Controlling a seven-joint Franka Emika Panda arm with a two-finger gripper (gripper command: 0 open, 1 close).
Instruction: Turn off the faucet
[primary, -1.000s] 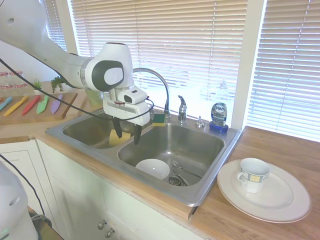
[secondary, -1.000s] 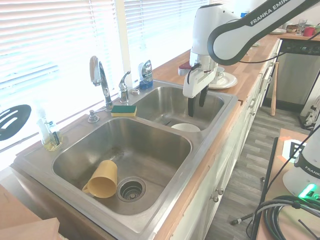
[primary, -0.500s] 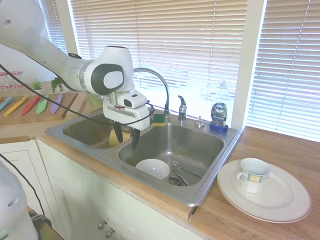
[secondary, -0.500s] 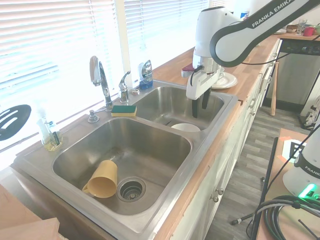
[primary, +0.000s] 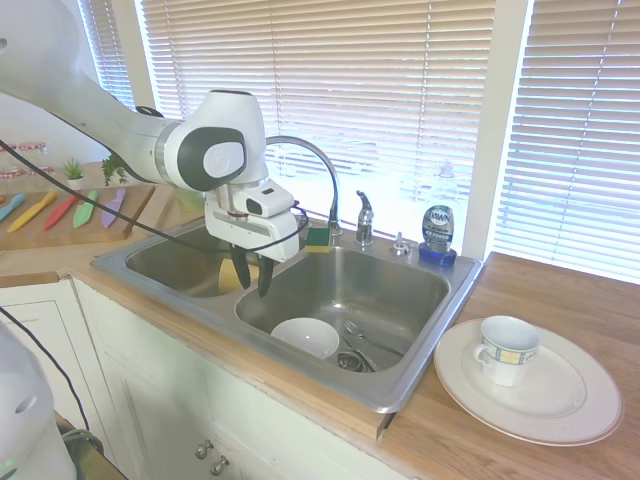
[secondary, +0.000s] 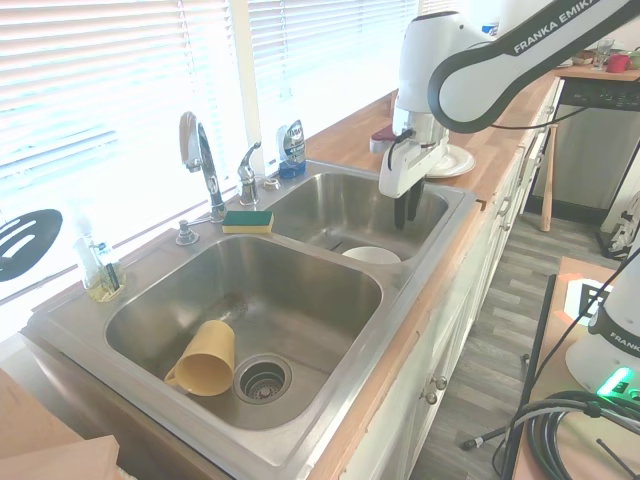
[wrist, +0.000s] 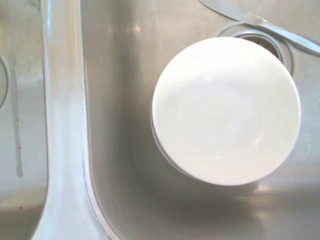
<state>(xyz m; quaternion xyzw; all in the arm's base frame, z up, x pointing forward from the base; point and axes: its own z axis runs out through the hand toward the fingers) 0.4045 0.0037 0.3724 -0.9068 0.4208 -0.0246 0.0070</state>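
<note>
The faucet (primary: 322, 168) is a chrome gooseneck spout arching over the sink's back rim, with its short upright lever handle (primary: 364, 215) just to the right. In the second exterior view the faucet (secondary: 200, 150) and handle (secondary: 247, 168) stand at the back by the window. My gripper (primary: 251, 281) hangs fingers-down over the divider between the two basins, well in front of and to the left of the handle. The fingers stand a narrow gap apart and hold nothing. From the other side the gripper (secondary: 407, 213) hovers above the far basin.
A white bowl (primary: 305, 337) and cutlery (primary: 360, 340) lie in the basin below the gripper; the bowl (wrist: 225, 110) is right of centre in the wrist view. A yellow cup (secondary: 205, 358) lies in the other basin. Sponge (primary: 318, 238), blue soap bottle (primary: 437, 230), plate (primary: 575, 405) with mug (primary: 508, 348) sit around.
The gap between the fingers has narrowed. The gripper has shifted slightly along the sink's front edge, toward the right in the second exterior view.
</note>
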